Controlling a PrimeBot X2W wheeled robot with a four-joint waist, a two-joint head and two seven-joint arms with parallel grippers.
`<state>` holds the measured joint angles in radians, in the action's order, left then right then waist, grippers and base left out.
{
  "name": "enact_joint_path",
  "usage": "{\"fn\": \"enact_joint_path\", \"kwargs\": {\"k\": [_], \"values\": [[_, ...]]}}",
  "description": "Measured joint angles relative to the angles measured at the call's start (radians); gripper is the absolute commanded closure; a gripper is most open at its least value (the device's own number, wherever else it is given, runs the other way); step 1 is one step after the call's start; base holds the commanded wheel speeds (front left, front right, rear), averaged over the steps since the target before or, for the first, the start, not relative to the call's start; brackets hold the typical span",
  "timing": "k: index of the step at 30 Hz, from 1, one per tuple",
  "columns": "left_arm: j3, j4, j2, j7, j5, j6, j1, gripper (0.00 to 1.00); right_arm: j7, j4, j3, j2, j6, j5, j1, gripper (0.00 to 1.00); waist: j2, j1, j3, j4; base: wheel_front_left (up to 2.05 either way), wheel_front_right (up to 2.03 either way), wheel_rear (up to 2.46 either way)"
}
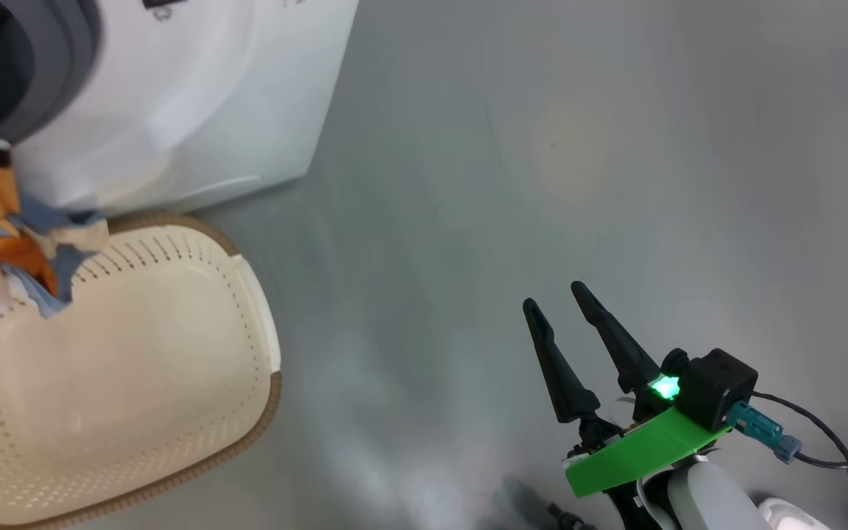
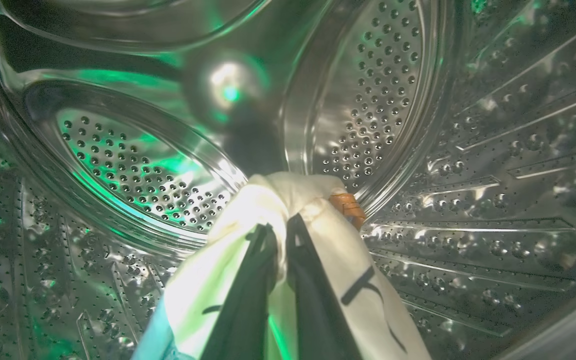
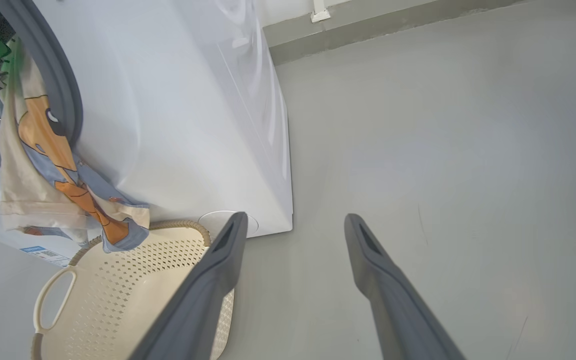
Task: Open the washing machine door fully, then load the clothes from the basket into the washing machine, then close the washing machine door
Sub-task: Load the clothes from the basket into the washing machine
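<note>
Inside the steel drum [image 2: 468, 150] of the white washing machine [image 1: 196, 103], my left gripper [image 2: 278, 235] is shut on the clothes [image 2: 288, 210], a cream garment with black marks and orange trim. The rest of the clothes [image 3: 48, 165] hang out over the grey gasket [image 3: 53, 85] and down the machine's front, their blue and orange end [image 1: 34, 250] reaching the rim of the cream perforated basket [image 1: 129, 368]. My right gripper [image 1: 553, 294] stands open over the bare floor, right of the basket [image 3: 118, 290]. The washing machine door is out of view.
Grey floor [image 1: 578, 147] spreads to the right of the machine. A wall base [image 3: 368, 30] runs behind it. Cables [image 1: 836, 449] trail from my right wrist at the lower right.
</note>
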<state>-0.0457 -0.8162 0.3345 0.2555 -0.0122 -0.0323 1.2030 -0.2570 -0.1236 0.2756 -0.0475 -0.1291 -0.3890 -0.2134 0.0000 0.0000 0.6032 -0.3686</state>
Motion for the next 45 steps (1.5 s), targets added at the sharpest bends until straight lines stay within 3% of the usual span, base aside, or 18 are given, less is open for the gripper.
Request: {"fn": "enact_joint_path", "kwargs": {"k": [18,27,36,38,39,40,42,43,45], "values": [[0.04,-0.057,0.055,0.0,0.026,-0.035,0.281,1.0,0.0,0.022,0.0,0.001,0.0,0.011,0.004,0.0,0.0,0.0,0.146,-0.005,0.0,0.0,0.0],[0.055,0.014,0.056,0.001,0.024,-0.051,0.334,1.0,0.0,0.032,0.0,0.002,0.0,0.018,0.003,0.0,0.0,0.0,0.189,-0.001,0.0,0.0,0.0],[0.11,-0.177,0.036,-0.011,0.03,-0.051,0.33,1.0,0.0,0.021,0.003,0.002,0.0,0.022,-0.001,0.0,0.0,0.0,0.173,0.016,0.0,0.0,0.0],[0.129,-0.222,0.025,-0.041,0.049,-0.052,0.335,0.82,0.0,0.02,0.002,0.002,0.0,0.027,-0.001,0.0,0.0,0.0,0.163,0.02,0.0,0.0,0.0],[0.132,-0.244,0.019,-0.054,0.052,-0.055,0.335,0.62,0.0,0.019,0.002,0.002,0.0,0.027,-0.001,0.0,0.0,0.0,0.158,0.022,0.0,0.0,0.0],[0.138,-0.267,0.016,-0.07,0.053,-0.062,0.335,0.53,0.0,0.018,0.002,0.002,0.0,0.027,-0.001,0.0,0.0,0.0,0.152,0.023,0.0,0.0,0.0],[0.14,-0.289,0.014,-0.087,0.053,-0.064,0.335,0.09,0.0,0.017,0.002,0.002,0.0,0.027,-0.001,0.0,0.0,0.0,0.147,0.025,0.0,0.0,0.0],[0.14,-0.307,0.013,-0.097,0.053,-0.07,0.336,0.0,0.0,0.017,0.002,0.002,0.0,0.027,-0.001,0.0,0.0,0.0,0.141,0.026,0.0,0.0,0.0],[0.142,-0.343,0.011,-0.123,0.053,-0.074,0.349,0.0,0.0,0.017,0.001,0.002,0.0,0.027,-0.001,0.0,0.0,0.0,0.133,0.029,0.0,0.0,0.0]]}}
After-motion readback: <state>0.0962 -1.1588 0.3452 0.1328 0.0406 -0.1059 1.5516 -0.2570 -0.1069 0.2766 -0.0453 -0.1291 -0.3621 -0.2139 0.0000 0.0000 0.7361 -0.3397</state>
